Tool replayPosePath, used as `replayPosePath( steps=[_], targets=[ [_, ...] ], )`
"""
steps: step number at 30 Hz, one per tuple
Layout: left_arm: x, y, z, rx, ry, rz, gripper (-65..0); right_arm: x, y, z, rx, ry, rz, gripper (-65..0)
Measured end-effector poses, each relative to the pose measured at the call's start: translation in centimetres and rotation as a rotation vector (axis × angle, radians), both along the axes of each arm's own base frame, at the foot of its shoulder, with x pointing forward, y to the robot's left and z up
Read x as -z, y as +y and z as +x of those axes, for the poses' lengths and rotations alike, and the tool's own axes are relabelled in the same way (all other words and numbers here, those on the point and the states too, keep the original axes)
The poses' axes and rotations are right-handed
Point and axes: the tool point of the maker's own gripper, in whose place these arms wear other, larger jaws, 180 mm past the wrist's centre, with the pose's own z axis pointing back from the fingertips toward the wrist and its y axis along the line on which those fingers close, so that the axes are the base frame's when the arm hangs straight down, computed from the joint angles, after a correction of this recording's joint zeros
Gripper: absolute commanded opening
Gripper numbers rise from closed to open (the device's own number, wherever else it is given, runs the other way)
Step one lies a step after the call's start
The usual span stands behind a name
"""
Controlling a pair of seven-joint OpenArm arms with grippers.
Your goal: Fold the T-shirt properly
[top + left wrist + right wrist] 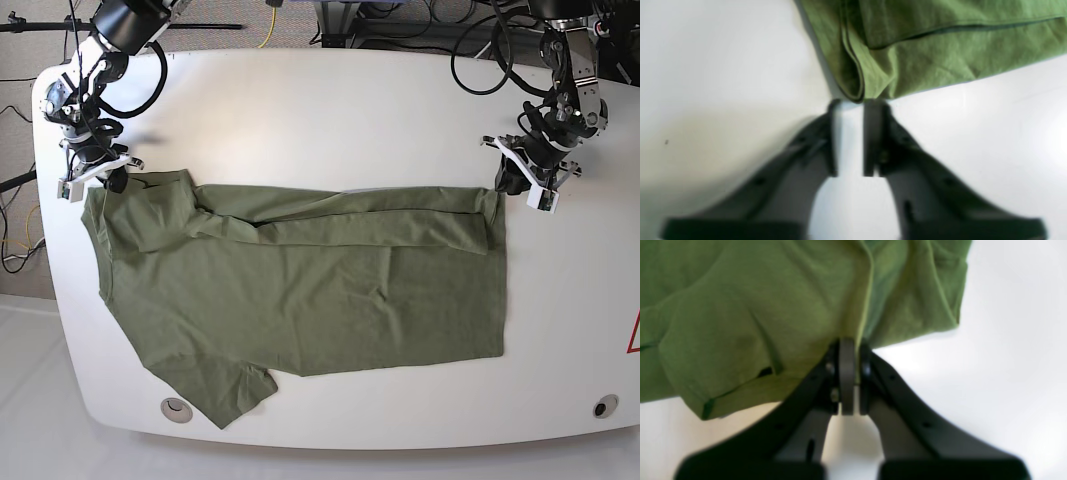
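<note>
right jaws: pressed together on a fold of the T-shirt (756, 313); right gripper (850, 346) seen at the cloth's 11 o'clock corner in base view.
left jaws: a narrow gap is shown, tips at the cloth's folded corner; left gripper (855, 103); a hold cannot be told.
T-shirt place: spread across the table (330, 110), top edge doubled over, a sleeve at 7 o'clock.
step advice: left hold to be confirmed before lifting; both corners to be raised level, edge kept taut.
</note>
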Motion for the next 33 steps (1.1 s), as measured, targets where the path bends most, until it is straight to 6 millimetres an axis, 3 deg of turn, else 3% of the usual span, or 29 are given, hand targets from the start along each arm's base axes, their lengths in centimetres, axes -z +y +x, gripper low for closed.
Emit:
replayPosePath(
  steps=[3,11,16,22,25,29,31,33],
  targets=[
    [0.19,-0.03,-0.1,-0.001,0.007,-0.001,-64.9,0.01,-0.01,0.01,0.0,0.0,0.001,-65.0],
    [0.22,0.06,0.03,-0.006,0.006,0.005,-60.8,-0.01,0.01,0.29,0.0,-0.007,0.003,-65.0],
    [0.37,0.08,0.03,-0.008,0.01,0.002,-64.8,0.01,0.11,0.29,-0.006,-0.008,0.004,-65.0],
    [0.7,0.17,-0.12,-0.012,0.019,0.001,-64.8,0.02,0.22,0.3,-0.009,-0.008,0.005,-65.0],
    [0.82,0.27,-0.16,-0.014,0.023,0.002,-57.3,0.0,0.26,0.31,-0.013,-0.009,0.004,-65.0],
    [0.82,0.45,-0.09,-0.025,0.023,0.003,-41.3,0.02,0.26,0.3,-0.013,-0.007,0.002,-65.0],
    [0.82,0.47,-0.09,-0.025,0.023,0.004,-37.7,0.02,0.25,0.29,-0.013,-0.007,0.002,-65.0],
    [0.89,0.46,-0.2,-0.024,0.026,0.004,-43.0,0.01,0.25,0.3,-0.013,-0.008,0.002,-65.0]
  ],
)
